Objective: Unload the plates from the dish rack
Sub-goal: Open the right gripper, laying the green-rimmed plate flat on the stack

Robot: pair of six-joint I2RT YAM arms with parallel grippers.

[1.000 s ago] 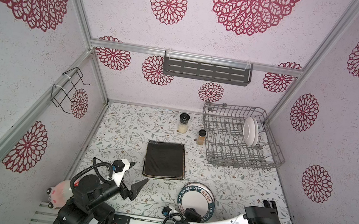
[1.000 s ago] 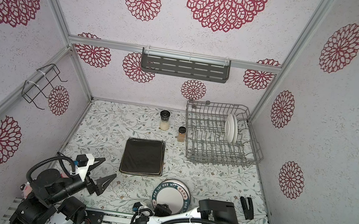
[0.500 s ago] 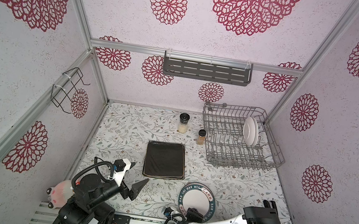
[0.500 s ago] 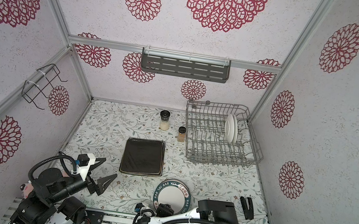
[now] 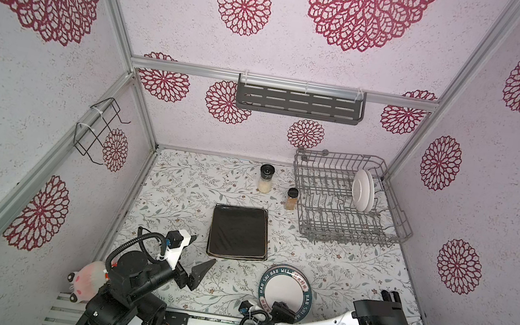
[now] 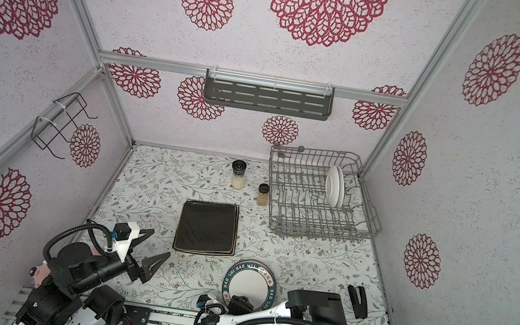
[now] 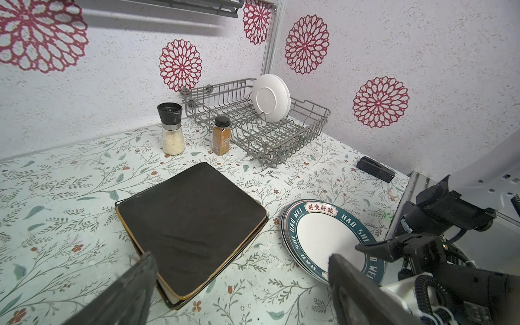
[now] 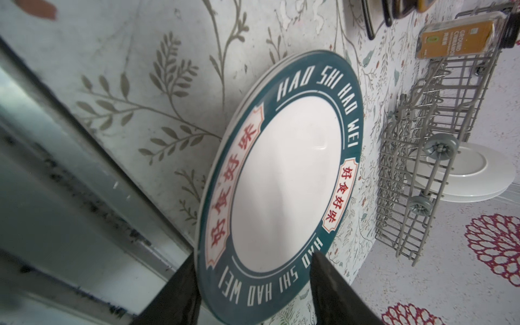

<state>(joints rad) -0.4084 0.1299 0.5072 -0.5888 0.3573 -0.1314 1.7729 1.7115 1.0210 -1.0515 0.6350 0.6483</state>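
The large grey wire dish rack [image 5: 345, 234] is loaded with two upright round white plates [image 5: 361, 196]. Before it, a flat green-rimmed lettered plate [image 5: 284, 291] is straddled by the parted right hand [image 8: 253, 257]; the left hand [image 5: 203, 249] is spread wide.

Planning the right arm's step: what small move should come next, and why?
Probably pull the right gripper straight back off the green-rimmed plate: its jaws stand open around the rim, the plate lies flat, and two white plates wait in the rack.
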